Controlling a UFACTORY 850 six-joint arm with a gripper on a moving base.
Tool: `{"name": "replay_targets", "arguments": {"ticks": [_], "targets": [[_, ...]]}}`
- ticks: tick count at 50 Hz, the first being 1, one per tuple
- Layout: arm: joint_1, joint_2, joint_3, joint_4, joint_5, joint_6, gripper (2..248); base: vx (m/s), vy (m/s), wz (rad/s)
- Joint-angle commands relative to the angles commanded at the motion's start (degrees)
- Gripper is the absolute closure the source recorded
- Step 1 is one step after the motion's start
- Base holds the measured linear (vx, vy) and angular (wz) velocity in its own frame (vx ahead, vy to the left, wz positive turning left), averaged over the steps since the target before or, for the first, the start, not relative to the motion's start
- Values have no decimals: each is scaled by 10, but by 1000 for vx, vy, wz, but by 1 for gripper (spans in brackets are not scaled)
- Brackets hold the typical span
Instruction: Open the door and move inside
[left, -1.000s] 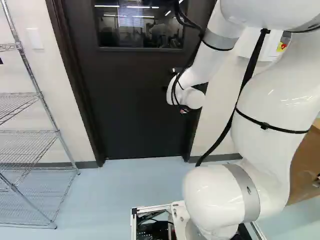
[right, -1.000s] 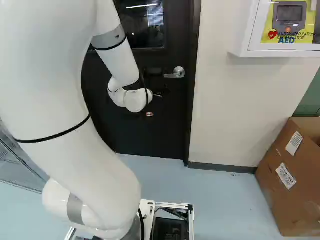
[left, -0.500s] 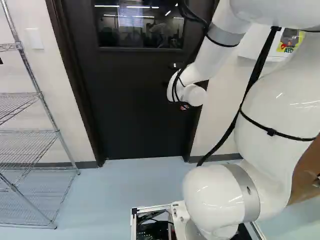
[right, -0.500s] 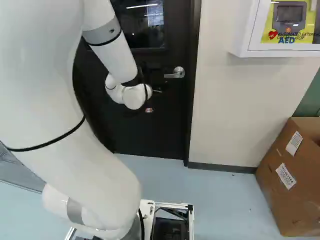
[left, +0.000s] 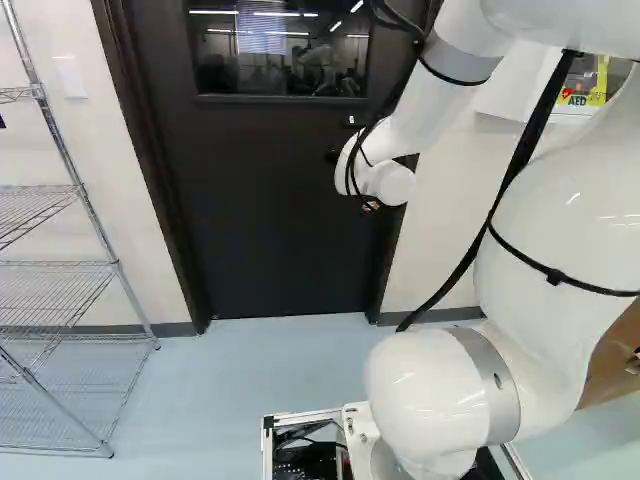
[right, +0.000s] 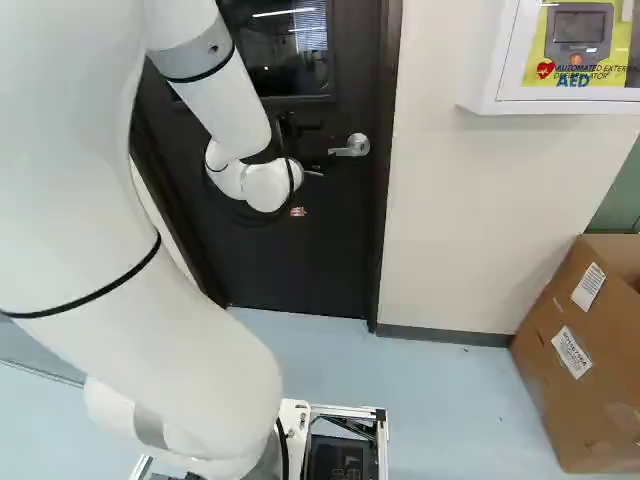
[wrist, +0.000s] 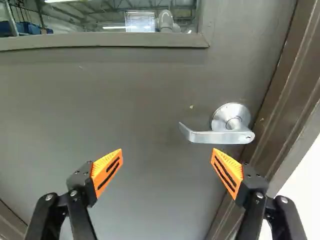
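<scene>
The main risk is missing the handle (wrist: 215, 136): it sits on the door (wrist: 125, 105) beside the frame (wrist: 287, 100), ahead of the gripper (wrist: 167, 154) and off toward its frame-side finger, rather than centred between the two. If the arm (right: 225, 115) went straight in from here, I'd expect that fingertip to pass just under the lever or knock it from below, and the other to run into bare door, because the aim looks too low and too far from the frame. Pressing near the lever's free end could also let a pad slide off, and the latch would spring back before the door gave. Going too far over would bring the outer finger against the frame. The door is closed and the lever looks level, so the real work is all ahead. As for the fingers, they stand wide apart with nothing between them, and neither seems to touch the handle, though with the wrist hiding them in the base views, I can't fairly judge how near the door they are.
</scene>
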Motion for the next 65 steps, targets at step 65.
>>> {"name": "replay_targets", "arguments": {"ticks": [65], "targets": [[-14,-47,-103,0,0,0,3,0,0,0]]}}
